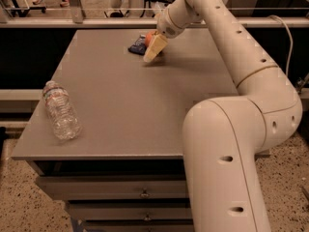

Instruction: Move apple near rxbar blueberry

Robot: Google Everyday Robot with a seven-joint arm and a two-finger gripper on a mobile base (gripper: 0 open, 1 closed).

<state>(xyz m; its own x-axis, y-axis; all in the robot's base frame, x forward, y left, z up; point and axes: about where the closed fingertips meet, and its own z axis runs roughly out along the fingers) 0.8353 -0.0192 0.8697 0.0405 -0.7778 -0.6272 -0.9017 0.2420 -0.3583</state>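
Note:
The apple (149,36) shows only as a small red-orange patch at the far middle of the grey table (120,105), mostly hidden behind my gripper. The rxbar blueberry (137,47), a dark navy-blue flat wrapper, lies right beside the apple on its left, touching or nearly touching it. My gripper (154,48) reaches down at the apple from the right, its cream tip low over the tabletop just in front of the apple and right of the bar. I cannot tell whether the apple rests on the table or is held.
A clear plastic water bottle (60,111) lies on its side near the table's front left edge. My arm (227,129) rises along the table's right side and arches over the far right corner. A railing and people's legs are behind the table.

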